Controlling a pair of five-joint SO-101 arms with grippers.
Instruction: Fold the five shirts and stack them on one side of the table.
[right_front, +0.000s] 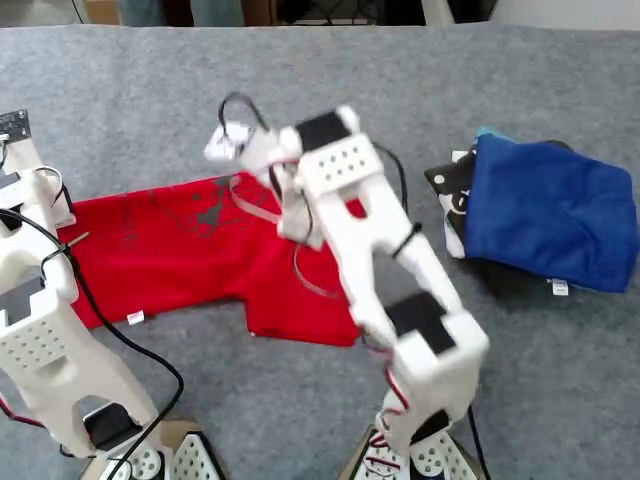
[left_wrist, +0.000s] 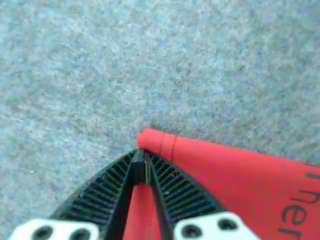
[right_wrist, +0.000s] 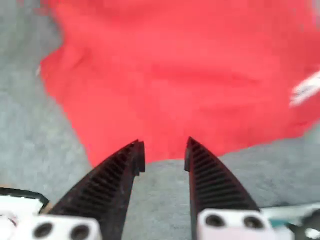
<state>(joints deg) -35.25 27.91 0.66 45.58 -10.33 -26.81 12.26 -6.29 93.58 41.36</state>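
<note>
Left hand (left_wrist: 143, 160) is clamped on the left corner of the red shirt (right_front: 180, 255), right hand (right_wrist: 164, 152) open at its far edge, and it's folded in half lengthwise on the desk (right_front: 400, 70), blue-topped folded pile (right_front: 550, 215) right.

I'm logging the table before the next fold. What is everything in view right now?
red shirt: one, red, folded in half left of the table's centre.
blue shirt: one, blue, folded, on top of the pile at the table's right side.
black fabric: count unclear, black, under the blue shirt, edges showing.
table: one, grey cover.
left gripper: one, black fingers, shut on the red shirt's corner.
right gripper: one, black fingers, open at the red shirt's edge.
</note>
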